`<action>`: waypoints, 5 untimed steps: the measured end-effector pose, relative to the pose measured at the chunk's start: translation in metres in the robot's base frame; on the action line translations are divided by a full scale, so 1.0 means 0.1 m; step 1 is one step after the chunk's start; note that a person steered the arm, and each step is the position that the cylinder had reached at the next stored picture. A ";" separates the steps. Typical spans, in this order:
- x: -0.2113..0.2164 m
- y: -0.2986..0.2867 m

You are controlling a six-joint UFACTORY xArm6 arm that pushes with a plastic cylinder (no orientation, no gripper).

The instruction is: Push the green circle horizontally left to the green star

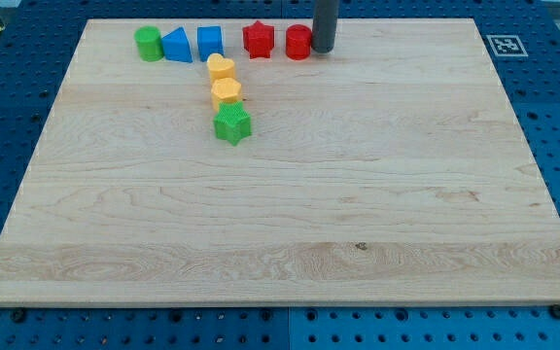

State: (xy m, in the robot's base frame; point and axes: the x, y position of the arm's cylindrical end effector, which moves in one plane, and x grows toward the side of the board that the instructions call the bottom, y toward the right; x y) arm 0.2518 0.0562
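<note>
The green circle [149,44] sits at the view's top left, first in a row along the board's top edge. The green star [232,124] lies lower, toward the view's middle left, below two yellow blocks. My tip [323,49] is at the view's top, touching or just beside the right side of the red circle [298,43]. It is far to the right of the green circle and up and to the right of the green star.
The top row runs green circle, blue triangle [177,45], blue cube [210,42], red star [258,39], red circle. A yellow heart [221,67] and a yellow hexagon [227,92] stack in a column above the green star. The wooden board [290,214] lies on a blue pegboard table.
</note>
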 end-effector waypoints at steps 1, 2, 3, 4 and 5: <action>-0.31 0.26; -0.60 0.17; -0.59 -0.34; -0.59 -1.07; -0.59 -1.88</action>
State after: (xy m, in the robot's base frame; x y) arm 0.1927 -0.1320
